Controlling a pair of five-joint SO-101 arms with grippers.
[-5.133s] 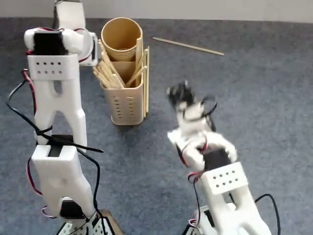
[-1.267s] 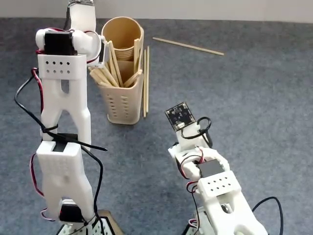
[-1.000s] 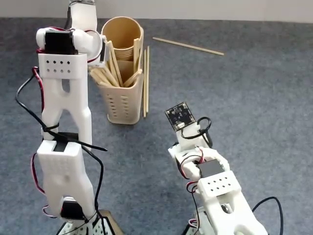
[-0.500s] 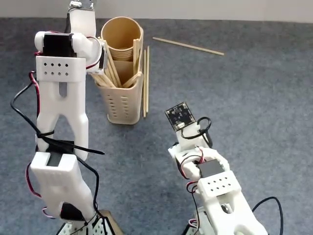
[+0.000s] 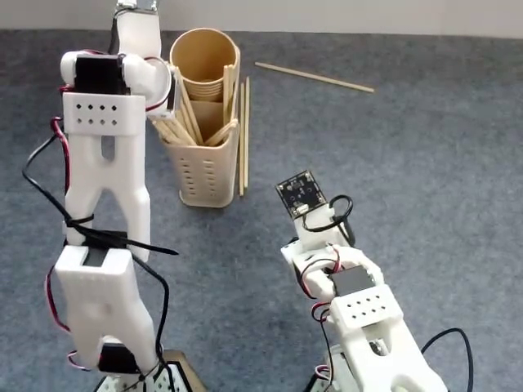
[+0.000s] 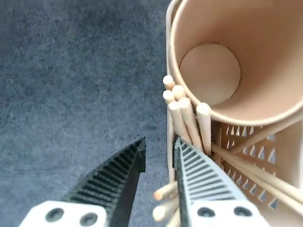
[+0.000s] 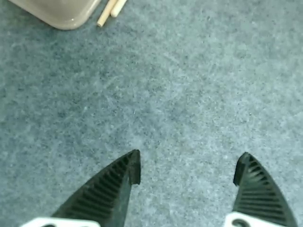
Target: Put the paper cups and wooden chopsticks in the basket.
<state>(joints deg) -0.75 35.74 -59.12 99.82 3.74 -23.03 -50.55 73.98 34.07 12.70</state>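
Observation:
The beige perforated basket (image 5: 208, 171) stands upright on the grey carpet. Stacked paper cups (image 5: 203, 53) sit in its far compartment, and several wooden chopsticks (image 5: 184, 122) are in the near one. Two more chopsticks (image 5: 243, 139) lie on the carpet beside its outer right wall. One chopstick (image 5: 315, 77) lies loose on the carpet behind. My left gripper (image 6: 160, 142) hangs at the basket's left rim, slightly open: one finger over the chopsticks (image 6: 182, 111) beside the cup (image 6: 236, 56), the other outside. My right gripper (image 7: 189, 155) stands wide open over bare carpet, holding nothing.
In the right wrist view a basket corner (image 7: 57, 9) and the near ends of the chopsticks beside it lie ahead of the gripper. Bare carpet stretches to the right of the basket and around the right arm (image 5: 304, 196).
Five seconds ago the right arm was in motion near the basket; it has since lowered a little and stopped. The chopsticks in the basket have shifted. The left arm has lowered by the rim.

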